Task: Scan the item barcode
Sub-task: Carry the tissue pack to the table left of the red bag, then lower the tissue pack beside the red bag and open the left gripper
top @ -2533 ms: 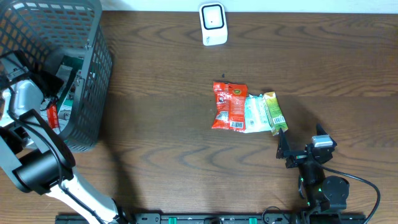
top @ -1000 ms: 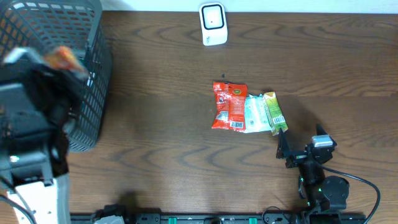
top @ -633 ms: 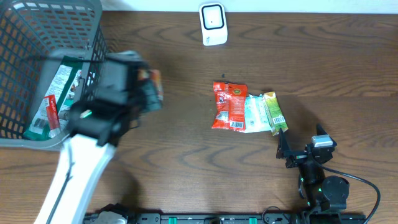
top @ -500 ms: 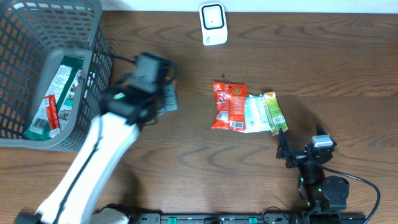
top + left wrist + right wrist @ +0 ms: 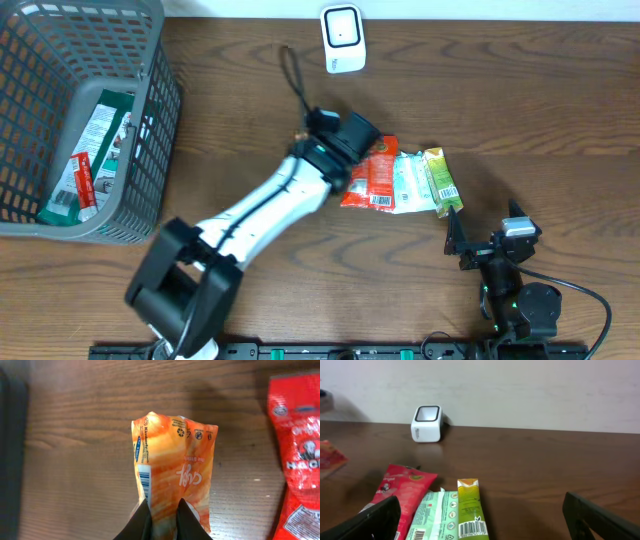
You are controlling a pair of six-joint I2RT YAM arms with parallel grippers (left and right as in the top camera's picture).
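My left gripper [image 5: 162,517] is shut on the lower end of an orange tissue packet [image 5: 175,460], which hangs just above the wood. A barcode strip [image 5: 144,480] shows along the packet's left edge. Overhead, this gripper [image 5: 345,135] hovers mid-table beside the red packet [image 5: 372,175], and the orange packet is mostly hidden beneath it. The packet's corner shows at the left edge of the right wrist view [image 5: 330,457]. The white scanner [image 5: 342,38] stands at the table's far edge, well behind the gripper. My right gripper [image 5: 478,245] rests open near the front edge, holding nothing.
Red [image 5: 402,492], mint [image 5: 437,515] and green [image 5: 469,510] packets lie side by side at mid-table. A grey mesh basket [image 5: 150,60] at the far left holds more packets [image 5: 95,140]. The left arm stretches diagonally from the front left.
The left arm lifted the orange packet out of the basket and swung it right across the table to the middle. The right arm has not moved.
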